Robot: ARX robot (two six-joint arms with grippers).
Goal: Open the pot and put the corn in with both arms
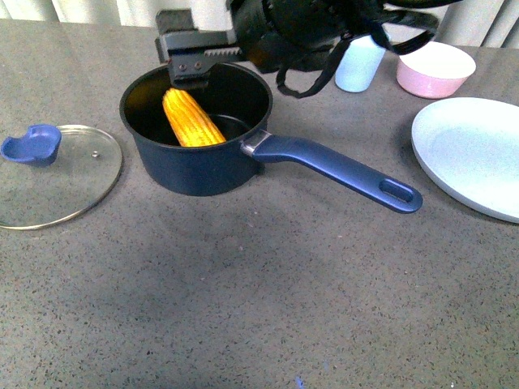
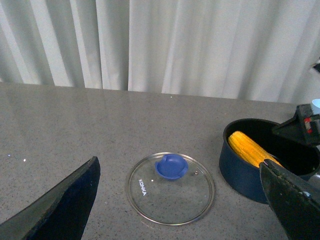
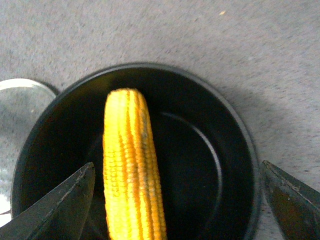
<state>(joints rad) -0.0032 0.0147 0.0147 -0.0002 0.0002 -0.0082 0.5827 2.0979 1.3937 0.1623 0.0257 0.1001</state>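
Front camera looks down on the pot point(image 1: 203, 168) at eleven o'clock. Right wrist hangs close above it; left wrist sees it from farther off.

Soft, even light is falling from above, laying a broad faint shadow across the grey table point(image 1: 243, 308) in the front view, while the white curtains point(image 2: 200, 45) are glowing brightly and the corn point(image 3: 131, 190) is blurring slightly close to the right wrist lens.

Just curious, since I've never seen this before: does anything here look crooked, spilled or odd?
Only the corn: it leans slanted inside the pot, one end up near the rim instead of lying flat. The lid lies flat beside the pot. Nothing looks spilled or broken.
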